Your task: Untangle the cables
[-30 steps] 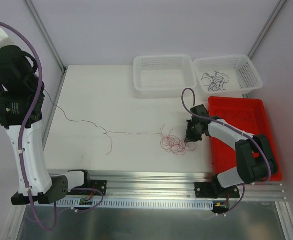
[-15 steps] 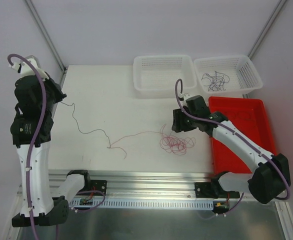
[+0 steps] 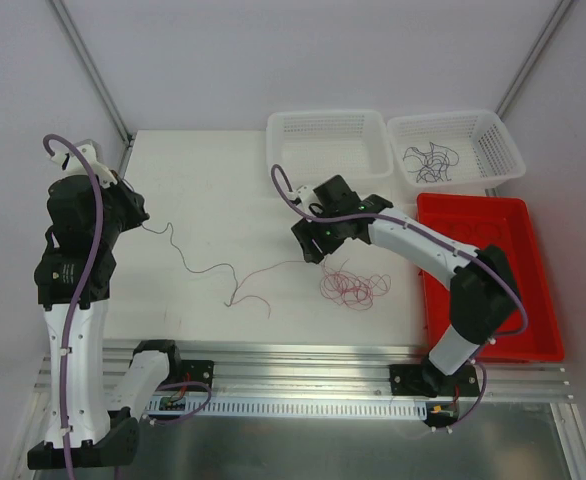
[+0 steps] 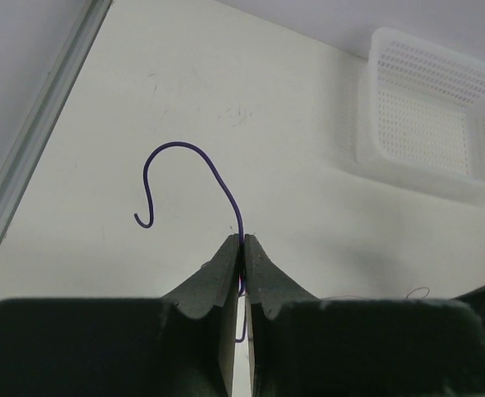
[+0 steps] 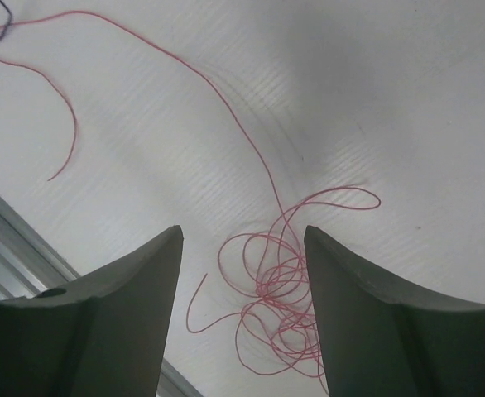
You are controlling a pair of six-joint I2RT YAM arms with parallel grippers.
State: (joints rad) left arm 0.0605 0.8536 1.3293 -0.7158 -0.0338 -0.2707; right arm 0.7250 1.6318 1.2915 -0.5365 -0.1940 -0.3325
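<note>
**A:** What's the left claw (image 4: 242,244) up to?

**B:** Pinched tight on a purple wire (image 4: 194,151), hooked end poking out past the tips.

**A:** And the right claw (image 5: 242,233)?

**B:** Spread wide, hovering over the red wire tangle (image 5: 277,285) on the table (image 3: 213,190), right of the middle. One strand of it trails off left.

Table (image 3: 208,185) open behind cables (image 3: 351,287); baskets (image 3: 325,183) rear-right, tray (image 3: 493,225) right.

Left arm (image 3: 73,330): upright, frame left; left gripper (image 4: 242,245) pinched on purple wire (image 4: 178,145). Right arm (image 3: 413,238): reaching to centre; right gripper (image 5: 242,240) spread.
</note>
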